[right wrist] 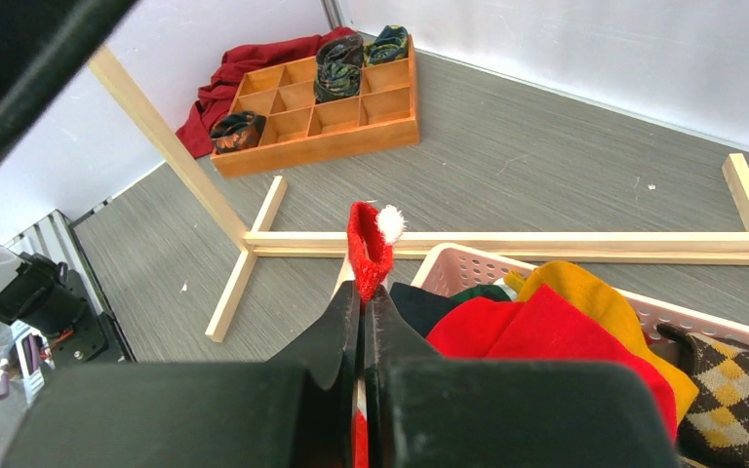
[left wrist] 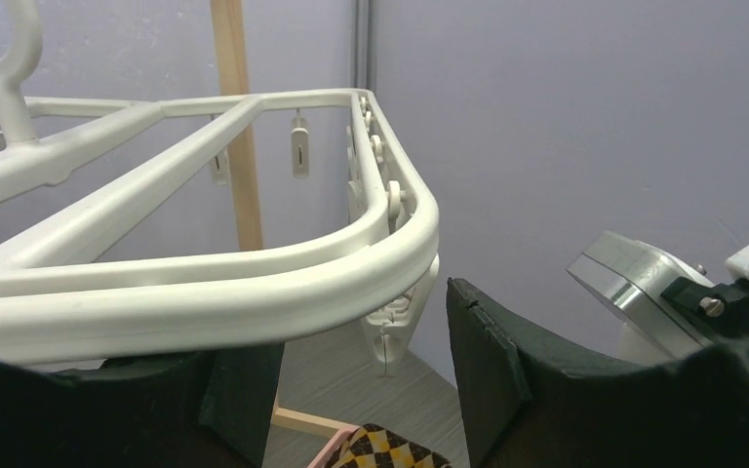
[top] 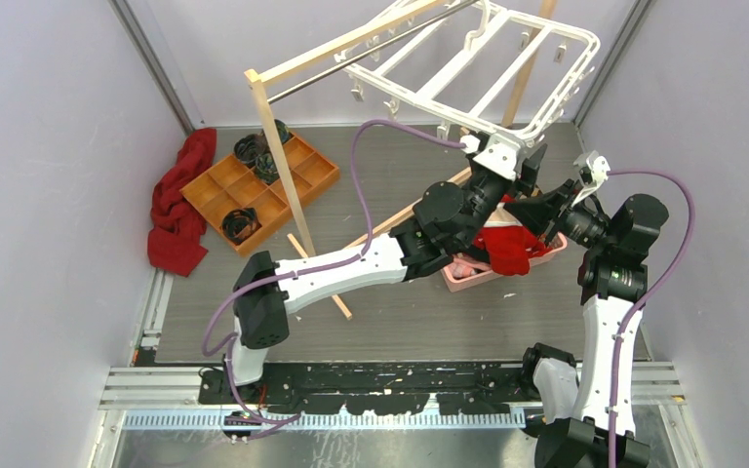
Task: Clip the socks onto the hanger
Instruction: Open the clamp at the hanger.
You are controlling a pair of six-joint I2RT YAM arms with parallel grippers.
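Note:
The white hanger (top: 478, 68) hangs from the wooden rack's rod, with small clips dangling from it. My left gripper (top: 530, 168) is open at the hanger's near right corner. In the left wrist view the rim (left wrist: 205, 283) crosses above my left gripper (left wrist: 361, 390), and one clip (left wrist: 390, 336) hangs between the spread fingers. My right gripper (right wrist: 363, 292) is shut on a bright red sock (right wrist: 366, 244) with a white pompom, held over the basket's left end. From above, the right gripper (top: 527, 208) sits just right of the left one, with red fabric (top: 509, 246) below it.
A pale pink basket (right wrist: 449, 265) holds red, mustard (right wrist: 585, 292) and checkered (right wrist: 741, 390) garments. The wooden rack's base bars (right wrist: 507, 241) lie on the floor. A wooden compartment tray (top: 258, 185) and a dark red cloth (top: 180, 200) are at the far left.

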